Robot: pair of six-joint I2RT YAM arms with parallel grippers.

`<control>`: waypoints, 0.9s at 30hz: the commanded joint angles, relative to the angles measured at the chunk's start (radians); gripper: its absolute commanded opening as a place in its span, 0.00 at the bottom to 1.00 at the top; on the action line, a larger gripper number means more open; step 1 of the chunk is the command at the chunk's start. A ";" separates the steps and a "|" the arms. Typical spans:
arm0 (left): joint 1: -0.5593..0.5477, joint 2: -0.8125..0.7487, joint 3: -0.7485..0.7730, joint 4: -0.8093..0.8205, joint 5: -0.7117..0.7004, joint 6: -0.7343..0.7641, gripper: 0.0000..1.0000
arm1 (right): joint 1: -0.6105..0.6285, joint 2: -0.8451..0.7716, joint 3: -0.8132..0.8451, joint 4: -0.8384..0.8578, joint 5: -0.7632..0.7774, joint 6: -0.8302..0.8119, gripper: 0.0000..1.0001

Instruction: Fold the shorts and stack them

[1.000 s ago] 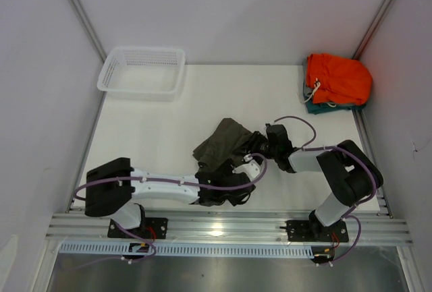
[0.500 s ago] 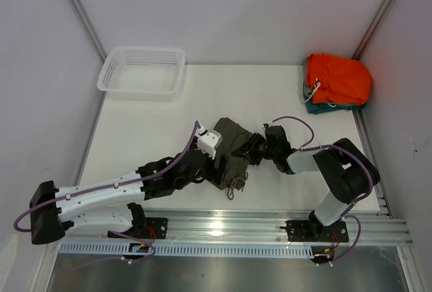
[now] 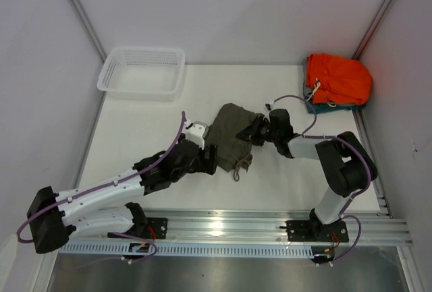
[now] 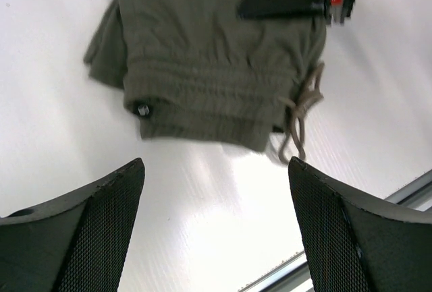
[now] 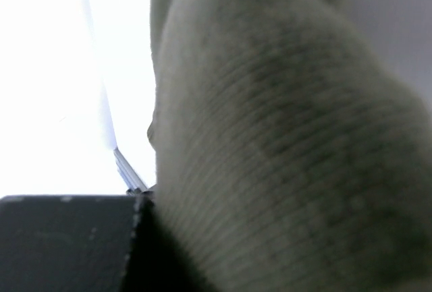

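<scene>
The olive-green shorts (image 3: 231, 135) lie folded on the white table, near the middle. In the left wrist view the shorts (image 4: 209, 56) show their gathered waistband and the drawstring (image 4: 300, 113) hanging toward the near edge. My left gripper (image 3: 208, 157) hovers just short of the waistband, open, with only bare table between its fingers (image 4: 101, 238). My right gripper (image 3: 254, 130) sits at the shorts' right edge, shut on a bunch of the cloth. Olive fabric (image 5: 283, 137) fills the right wrist view against one dark finger (image 5: 67, 245); the other finger is hidden.
A white mesh basket (image 3: 142, 71) stands at the back left. Folded orange shorts (image 3: 339, 76) rest on a teal garment (image 3: 314, 108) at the back right corner. A metal rail (image 3: 229, 224) runs along the table's near edge.
My left arm swung out and back off the shorts, now open beside the waistband. My right gripper closed on the cloth and moved away from me, dragging the shorts with it.
</scene>
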 commanded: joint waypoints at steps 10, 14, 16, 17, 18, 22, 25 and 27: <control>0.013 -0.049 -0.019 0.006 0.027 -0.026 0.89 | -0.165 0.209 0.411 -0.162 -0.079 -0.295 0.00; 0.014 -0.060 -0.024 -0.002 0.022 -0.023 0.89 | -0.226 0.303 0.546 -0.222 -0.119 -0.342 0.00; 0.013 -0.064 -0.024 -0.008 0.022 -0.021 0.89 | -0.261 0.343 0.634 -0.253 -0.124 -0.359 0.00; 0.014 -0.067 -0.030 -0.008 0.018 -0.021 0.89 | -0.273 0.381 0.664 -0.273 -0.128 -0.368 0.00; 0.013 -0.069 -0.031 -0.005 0.018 -0.019 0.89 | -0.286 0.400 0.717 -0.279 -0.134 -0.371 0.00; 0.013 -0.064 -0.033 -0.007 0.022 -0.016 0.89 | -0.338 0.496 0.888 -0.368 -0.147 -0.416 0.00; 0.013 -0.067 -0.035 -0.007 0.029 -0.018 0.89 | -0.366 0.565 1.024 -0.415 -0.151 -0.433 0.00; 0.013 -0.069 -0.041 -0.007 0.030 -0.018 0.89 | -0.379 0.610 1.095 -0.438 -0.159 -0.424 0.00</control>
